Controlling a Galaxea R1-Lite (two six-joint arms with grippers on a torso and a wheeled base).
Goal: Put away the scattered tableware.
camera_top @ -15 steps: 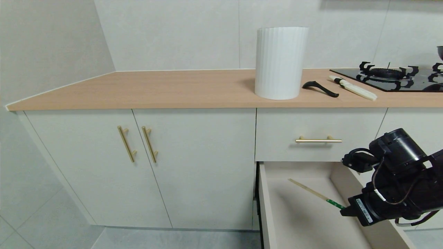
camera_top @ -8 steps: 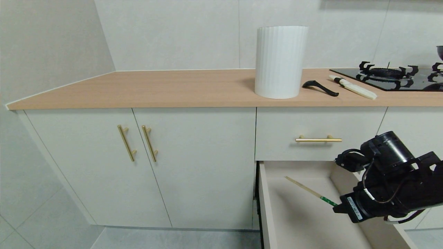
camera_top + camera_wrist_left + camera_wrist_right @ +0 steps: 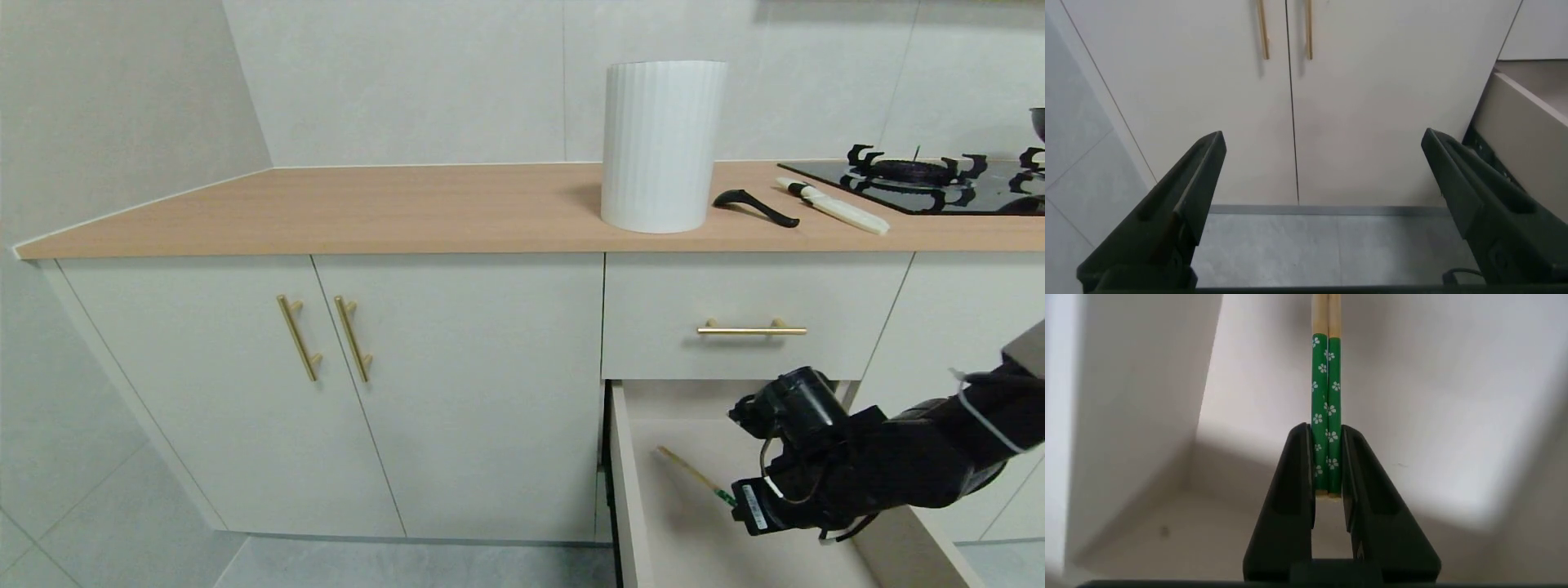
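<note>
Chopsticks of pale wood with green flowered ends (image 3: pixel 1327 367) are clamped in the jaws of the right gripper (image 3: pixel 1328 441), held low over the open beige drawer (image 3: pixel 630 490), apparently for release there; the left gripper (image 3: pixel 1323 143) has its jaws apart, empty.

The wooden countertop (image 3: pixel 392 208) carries a white ribbed canister (image 3: pixel 663 147), a black utensil (image 3: pixel 759 210), a pale knife (image 3: pixel 834 209) and a gas hob (image 3: pixel 914 193).
</note>
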